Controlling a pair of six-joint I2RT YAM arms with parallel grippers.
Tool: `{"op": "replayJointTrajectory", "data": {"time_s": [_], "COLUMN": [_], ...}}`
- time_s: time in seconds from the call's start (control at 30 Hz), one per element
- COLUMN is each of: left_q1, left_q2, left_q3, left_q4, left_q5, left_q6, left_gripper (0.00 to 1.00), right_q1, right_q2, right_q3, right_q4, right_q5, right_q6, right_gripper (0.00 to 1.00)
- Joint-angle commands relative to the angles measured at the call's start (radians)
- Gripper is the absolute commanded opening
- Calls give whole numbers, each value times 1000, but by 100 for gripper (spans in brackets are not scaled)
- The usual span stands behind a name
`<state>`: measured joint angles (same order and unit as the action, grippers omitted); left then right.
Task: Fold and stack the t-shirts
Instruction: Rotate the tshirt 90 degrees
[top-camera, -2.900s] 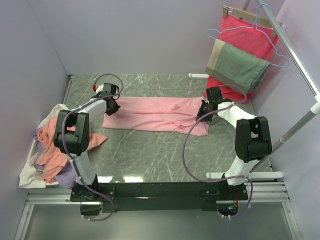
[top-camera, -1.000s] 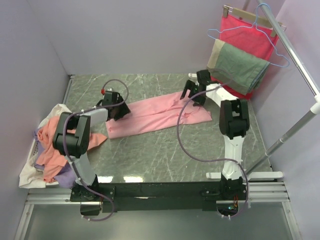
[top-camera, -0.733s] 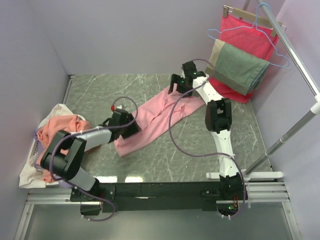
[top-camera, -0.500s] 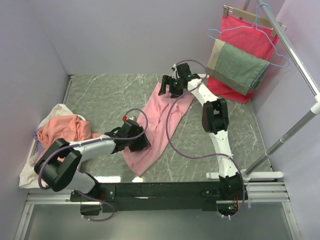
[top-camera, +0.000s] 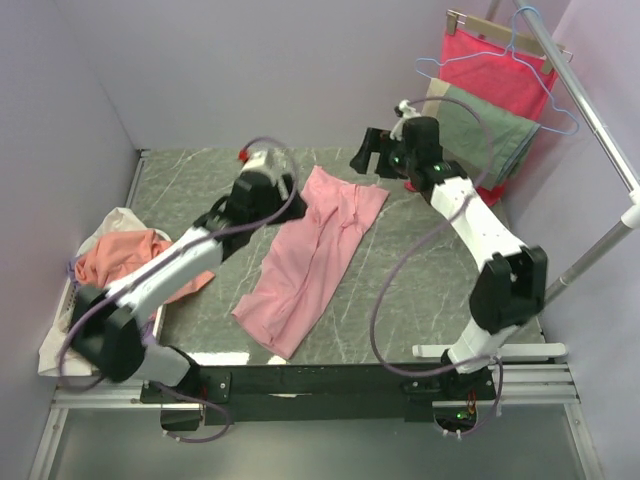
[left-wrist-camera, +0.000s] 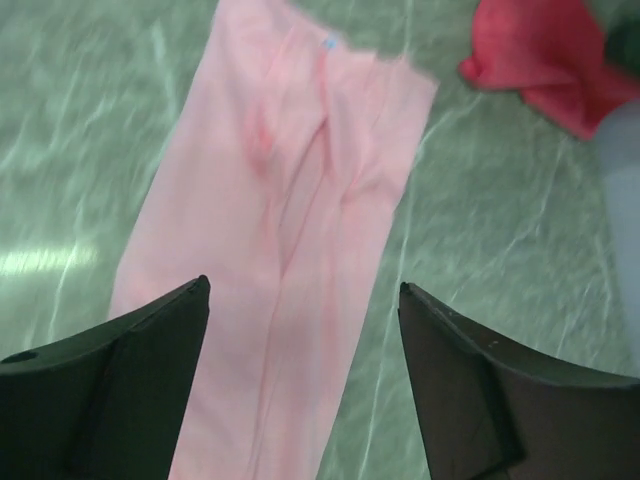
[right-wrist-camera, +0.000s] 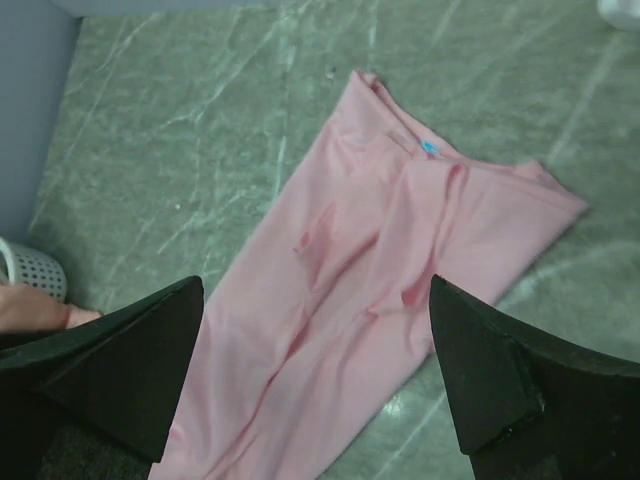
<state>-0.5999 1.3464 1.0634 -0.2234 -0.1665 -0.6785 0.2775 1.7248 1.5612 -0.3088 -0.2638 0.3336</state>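
A light pink t-shirt (top-camera: 305, 262), folded into a long strip, lies flat on the green marble table (top-camera: 430, 280), running from the back centre to the near edge. My left gripper (top-camera: 272, 188) hangs open above the table just left of the strip's far end, holding nothing. In the left wrist view the pink t-shirt (left-wrist-camera: 290, 210) lies below the open left gripper (left-wrist-camera: 302, 285). My right gripper (top-camera: 372, 152) hovers open past the far right corner. The right wrist view looks down on the pink t-shirt (right-wrist-camera: 380, 270) between the spread right gripper (right-wrist-camera: 317, 283) fingers. Salmon-orange (top-camera: 118, 255), white (top-camera: 65, 345) and lilac t-shirts lie heaped at the left.
A red cloth (top-camera: 490, 70) on a wooden clip hanger and a grey-green and beige cloth (top-camera: 480, 130) hang on a rack at the back right. A metal pole (top-camera: 590, 110) slants along the right side. A white basket (right-wrist-camera: 25, 268) holds the heap at the left wall.
The two arms swung the pink strip from crosswise to lengthwise and laid it down. The left gripper let go of it, and both grippers rose toward the back.
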Motion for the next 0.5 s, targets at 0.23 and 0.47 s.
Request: {"op": "replayJointTrajectory", "data": {"time_s": [0.23,0.47], "left_q1": [71,78], "left_q2": [790,1092], "left_q3": [745,1082], "left_q4": [168,87], "left_q5": [577,786], "left_q6": [235,261], "left_gripper": [76,78], "right_q1": [52,169], "right_q2": [-321,-367], "right_q3": [-513,-636], "right_q4": [-24,0], "right_q5": [175,31], "right_q6": [96,123], "right_gripper": [100,100]}}
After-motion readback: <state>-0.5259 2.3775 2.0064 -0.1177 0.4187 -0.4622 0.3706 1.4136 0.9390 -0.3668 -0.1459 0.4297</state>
